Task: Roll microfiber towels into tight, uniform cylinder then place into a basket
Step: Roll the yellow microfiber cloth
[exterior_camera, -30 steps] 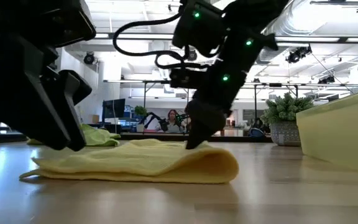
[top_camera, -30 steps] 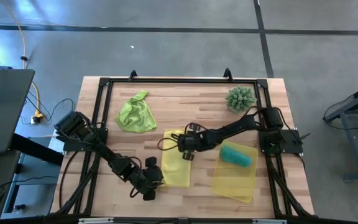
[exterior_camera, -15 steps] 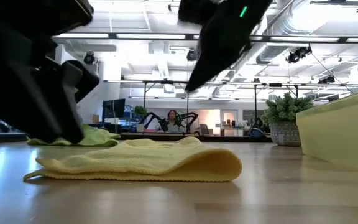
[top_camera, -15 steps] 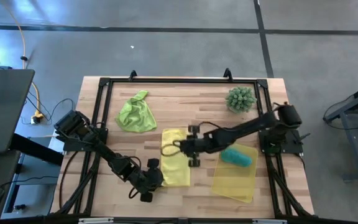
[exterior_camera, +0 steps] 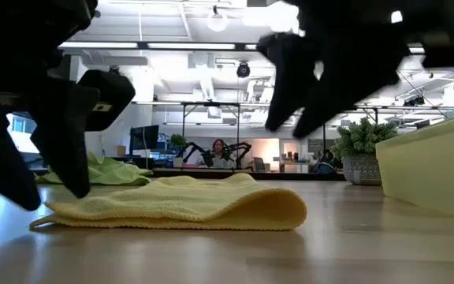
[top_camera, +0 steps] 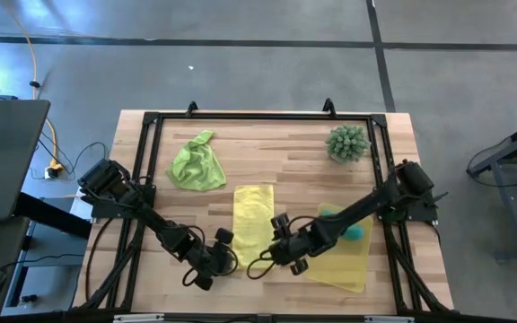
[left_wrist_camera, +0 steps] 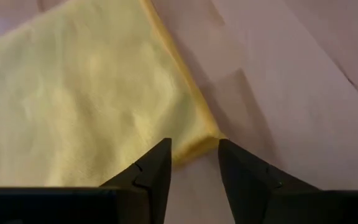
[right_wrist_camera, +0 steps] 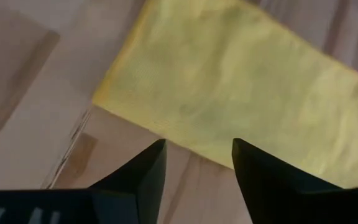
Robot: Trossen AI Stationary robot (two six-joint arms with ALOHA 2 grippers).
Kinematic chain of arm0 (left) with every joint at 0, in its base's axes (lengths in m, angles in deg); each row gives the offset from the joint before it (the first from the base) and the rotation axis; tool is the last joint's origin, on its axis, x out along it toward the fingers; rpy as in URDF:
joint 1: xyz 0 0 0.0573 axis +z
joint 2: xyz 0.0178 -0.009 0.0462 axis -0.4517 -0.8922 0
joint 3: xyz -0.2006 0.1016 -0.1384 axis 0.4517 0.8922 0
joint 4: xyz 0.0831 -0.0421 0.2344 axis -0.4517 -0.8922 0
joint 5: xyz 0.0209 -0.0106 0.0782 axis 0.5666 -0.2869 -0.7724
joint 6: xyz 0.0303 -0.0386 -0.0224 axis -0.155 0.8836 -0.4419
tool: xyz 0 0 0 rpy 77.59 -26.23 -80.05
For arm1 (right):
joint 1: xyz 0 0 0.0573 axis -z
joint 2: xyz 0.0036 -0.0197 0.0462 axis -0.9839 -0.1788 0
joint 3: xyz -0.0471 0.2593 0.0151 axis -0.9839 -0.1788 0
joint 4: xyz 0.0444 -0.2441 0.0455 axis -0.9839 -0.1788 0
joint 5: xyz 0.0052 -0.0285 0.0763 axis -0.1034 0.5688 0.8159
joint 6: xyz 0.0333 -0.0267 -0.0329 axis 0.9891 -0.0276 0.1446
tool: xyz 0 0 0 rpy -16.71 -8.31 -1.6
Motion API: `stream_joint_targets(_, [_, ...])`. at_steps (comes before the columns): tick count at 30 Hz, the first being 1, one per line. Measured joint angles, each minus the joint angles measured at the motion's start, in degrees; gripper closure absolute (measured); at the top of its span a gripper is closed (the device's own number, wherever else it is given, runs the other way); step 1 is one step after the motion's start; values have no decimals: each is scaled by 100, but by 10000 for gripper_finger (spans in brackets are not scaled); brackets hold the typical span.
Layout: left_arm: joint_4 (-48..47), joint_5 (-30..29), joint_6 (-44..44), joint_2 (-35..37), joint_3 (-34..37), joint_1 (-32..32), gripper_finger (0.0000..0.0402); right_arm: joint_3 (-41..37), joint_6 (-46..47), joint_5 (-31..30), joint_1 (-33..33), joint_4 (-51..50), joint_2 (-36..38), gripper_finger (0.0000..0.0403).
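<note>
The yellow towel (top_camera: 252,224) lies flat on the table as a folded strip, its fold toward the right (exterior_camera: 282,211). My left gripper (top_camera: 226,260) is open, and its fingers stand on either side of the towel's near left corner (left_wrist_camera: 209,134) without visibly touching it. My right gripper (top_camera: 275,254) hangs open above the towel's right edge, clear of it. The lime green towel (top_camera: 196,163) lies crumpled at the far left. The teal towel (top_camera: 356,231) lies in the yellow basket (top_camera: 344,265), partly hidden by my right arm.
A spiky green plant (top_camera: 347,142) stands at the far right of the table. A black frame (top_camera: 258,117) runs around the work area. Bare wood lies between the yellow towel and the lime green one. In the low view the basket wall (exterior_camera: 432,170) rises at the right.
My right gripper has let go of the yellow towel's far right corner, risen, and swung toward the table's near edge, coming to hang by the towel's near right corner. My left gripper has rolled about its own axis in place. The towel has stayed where it was.
</note>
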Motion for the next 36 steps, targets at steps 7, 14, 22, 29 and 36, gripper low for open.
stream_joint_targets(7, [-76, 46, -375, 1, 0, -20, 236, 0, -235, 87, -9, 172, -378, 208])
stream_joint_targets(14, [-12, -18, -1608, -13, 0, -39, 214, 0, -523, 357, -171, 365, -409, 208])
stream_joint_targets(22, [-2, -499, -2858, -18, 0, -59, 213, 12, -1239, 455, -317, 739, -833, 208])
stream_joint_targets(29, [10, -125, -2933, -23, 0, -70, 213, 15, -1247, 334, -347, 972, -919, 208])
stream_joint_targets(36, [602, 166, -1914, -202, 0, -17, 213, 9, -1002, 317, -338, 1166, -947, 208])
